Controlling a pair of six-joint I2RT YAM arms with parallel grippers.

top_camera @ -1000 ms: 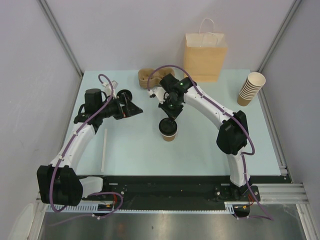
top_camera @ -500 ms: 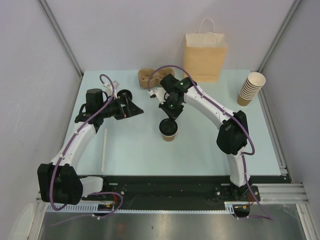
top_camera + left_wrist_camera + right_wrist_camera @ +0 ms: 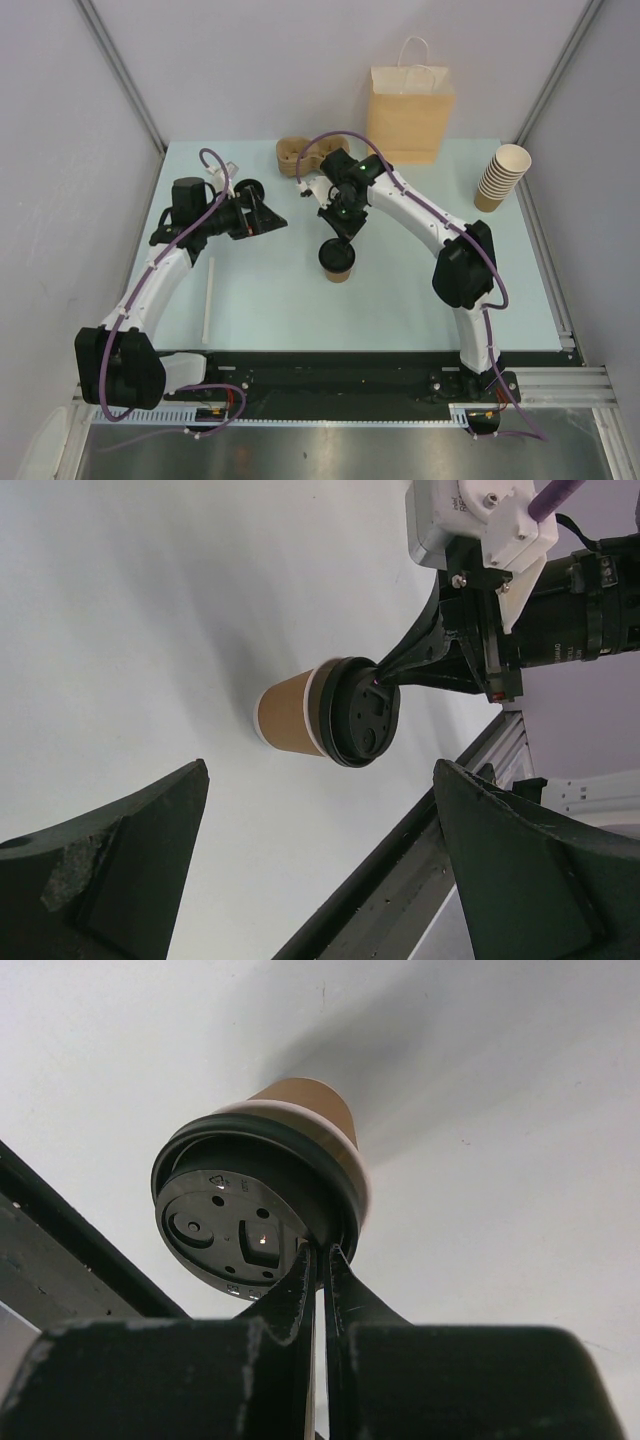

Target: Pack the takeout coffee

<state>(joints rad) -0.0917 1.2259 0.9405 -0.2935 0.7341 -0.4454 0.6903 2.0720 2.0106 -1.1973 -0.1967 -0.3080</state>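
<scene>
Nearest us, on the left part of the pale table [image 3: 280, 310], a white straw [image 3: 208, 300] lies flat. It runs near to far and touches nothing else that we can see.

Further in, near the table's middle, the tan paper cup [image 3: 338, 270] stands upright on its base. The black lid [image 3: 336, 254] sits over its mouth. Both wrist views show the lid's rim around the cup's lip, though we cannot confirm that it is pressed home all round.

The right gripper [image 3: 340, 241] reaches down onto the lid from the far side. Its fingers are together, with only a hairline slit between them, and their tips meet the lid at its edge. Whether they nip the rim or merely bear on it, we cannot tell.

The left gripper [image 3: 272, 216] hangs to the left of the cup, well apart from it and turned toward it. Its fingers [image 3: 120, 860] stand wide apart and hold nothing. In the left wrist view the cup shows in the gap between them, but far beyond their tips.

Beyond both grippers, a brown pulp tray [image 3: 293, 155] rests near the table's far edge. Right of it, at the far edge, a paper bag [image 3: 411, 110] stands upright with its handles up. At the far right corner a stack of cups [image 3: 500, 175] stands well apart from the single cup.
</scene>
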